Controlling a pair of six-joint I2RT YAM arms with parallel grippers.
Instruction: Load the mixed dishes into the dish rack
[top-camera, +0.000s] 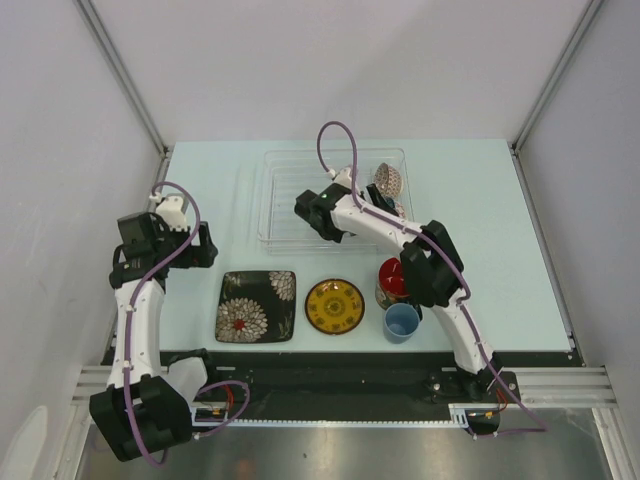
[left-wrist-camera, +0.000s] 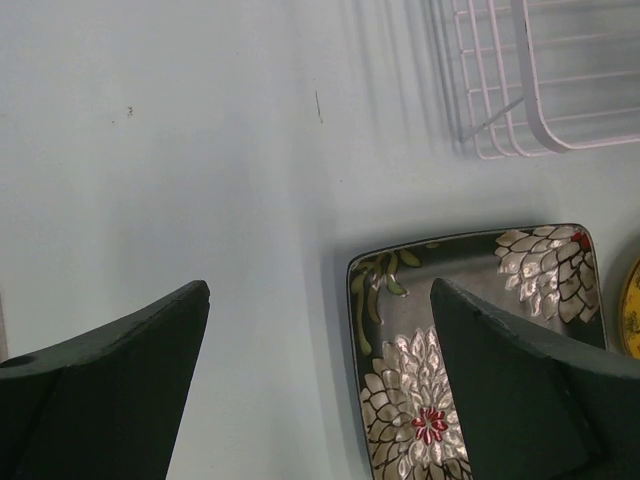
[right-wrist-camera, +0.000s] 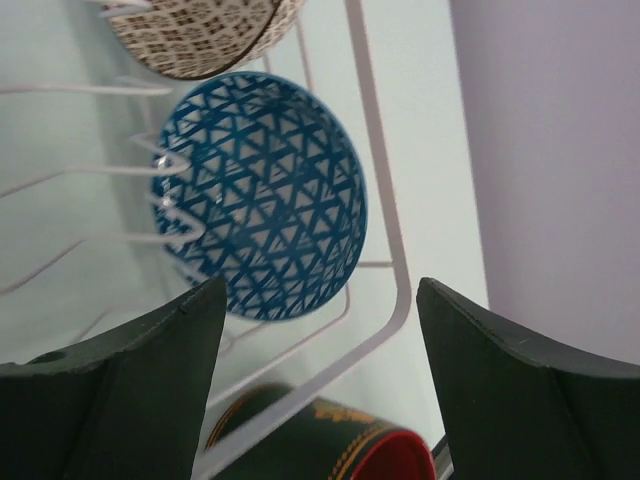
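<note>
The dish rack (top-camera: 300, 190) stands at the table's back centre. The cream-pink bowl (top-camera: 388, 180) and the blue bowl (right-wrist-camera: 262, 195) stand on edge in its right end; the cream-pink bowl (right-wrist-camera: 195, 35) also shows in the right wrist view. My right gripper (top-camera: 383, 200) hangs over that end, open and empty (right-wrist-camera: 320, 330). The black floral plate (top-camera: 257, 306), yellow saucer (top-camera: 334, 305), dark mug (top-camera: 392, 280) and light-blue cup (top-camera: 401, 322) sit on the table in front. My left gripper (top-camera: 205, 245) is open and empty (left-wrist-camera: 320, 330), left of the plate (left-wrist-camera: 470, 290).
The rack's wire grid (right-wrist-camera: 385, 200) runs between my right fingers and the mug (right-wrist-camera: 330, 445) below. A rack corner (left-wrist-camera: 530, 80) and the saucer's edge (left-wrist-camera: 632, 310) show in the left wrist view. Walls with frame posts surround the table.
</note>
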